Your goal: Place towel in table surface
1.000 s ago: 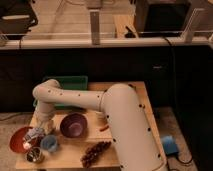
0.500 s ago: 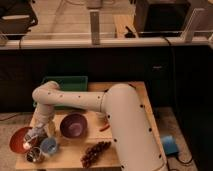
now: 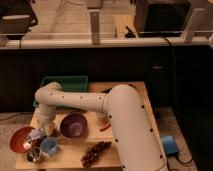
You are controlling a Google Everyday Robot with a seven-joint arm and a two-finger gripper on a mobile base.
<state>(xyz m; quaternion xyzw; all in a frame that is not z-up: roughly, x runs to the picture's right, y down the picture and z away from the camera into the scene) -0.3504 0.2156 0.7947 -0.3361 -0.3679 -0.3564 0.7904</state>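
Dipping slightly lower over the worktop's [image 3: 67,152] front-left corner, my jaws hang between the red bowl [image 3: 20,140] and purple bowl [image 3: 74,125]. The pale towel [image 3: 36,134] seems bunched beneath them, nearly down. Clenched or released, I cannot tell.

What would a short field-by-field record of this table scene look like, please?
pincer: low over the table's left side, between two bowls
towel: seemingly the pale bundle at the pincer; grip unclear
table: wooden
tray: green, back left
purple bowl: right of pincer
red bowl: left edge
blue cup: front of pincer
grapes: front edge
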